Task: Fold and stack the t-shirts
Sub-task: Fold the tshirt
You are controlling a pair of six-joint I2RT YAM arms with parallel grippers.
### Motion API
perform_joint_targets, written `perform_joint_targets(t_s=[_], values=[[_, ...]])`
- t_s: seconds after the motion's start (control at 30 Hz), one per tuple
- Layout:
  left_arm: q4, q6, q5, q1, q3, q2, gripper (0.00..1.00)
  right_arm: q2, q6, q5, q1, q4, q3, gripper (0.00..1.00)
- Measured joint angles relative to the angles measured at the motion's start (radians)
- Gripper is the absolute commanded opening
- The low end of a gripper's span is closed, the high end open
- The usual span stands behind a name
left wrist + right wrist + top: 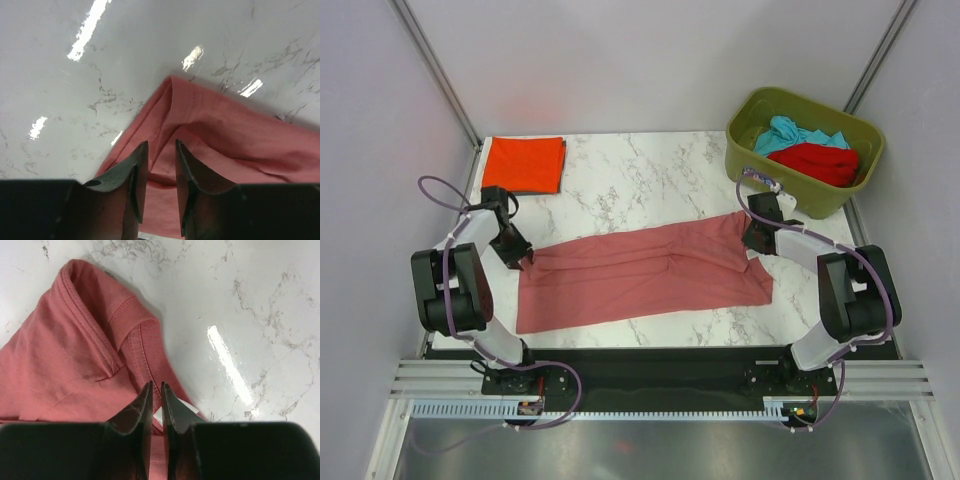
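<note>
Overhead view of a marble table (640,180) with two robot arms at the bottom of the frame.

**Progress.** One orange-red t-shirt (523,164) lies folded into a neat square at the upper left of the table; it looks finished and would be the base of the stack. A dusty pink t-shirt (640,275) stretches across the middle of the frame as a long, narrow band, apparently already folded lengthwise, with its neck end at the right. It has not yet been folded across into a square or placed on the orange-red one. At the upper right, an olive-green bin (820,200) holds a teal t-shirt (790,135) and a bright red t-shirt (817,162), both crumpled and unfolded. So the task seems less than half done.

**Arms.** The left gripper (523,262) is down at the upper left corner of the pink band, pointing toward the centre of the frame. In its wrist view the jaws stand narrowly apart with the pink cloth lying below them, not yet pinched. The right gripper (752,240) is down at the band's upper right corner, beside the collar. In its wrist view the jaws are almost together, seemingly clamped on the cloth's edge just by the ribbed neckline. Both arms are bent low, elbows out toward the frame's sides.
</note>
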Motion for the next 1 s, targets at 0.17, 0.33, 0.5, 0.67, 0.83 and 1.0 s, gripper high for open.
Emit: perform_joint_targets(t_s=[0.17, 0.33, 0.5, 0.67, 0.83, 1.0], values=[[0.001, -0.005, 0.093, -0.016, -0.034, -0.019, 0.40, -0.018, -0.006, -0.011, -0.001, 0.000, -0.002, 0.20], [0.019, -0.009, 0.127, -0.060, -0.072, -0.058, 0.25, -0.025, -0.014, -0.021, -0.001, 0.000, -0.003, 0.20], [0.020, -0.013, 0.074, -0.089, -0.128, -0.149, 0.06, -0.026, -0.018, -0.026, -0.001, 0.001, -0.003, 0.20], [0.014, -0.042, -0.025, -0.100, -0.176, -0.175, 0.08, -0.027, -0.025, -0.028, -0.001, 0.000, -0.003, 0.21], [-0.001, -0.102, -0.094, -0.100, -0.189, -0.288, 0.41, -0.035, -0.033, -0.028, -0.001, 0.000, -0.003, 0.21], [-0.007, -0.168, -0.073, -0.100, -0.146, -0.381, 0.52, -0.043, -0.035, -0.028, -0.001, -0.001, -0.003, 0.21]])
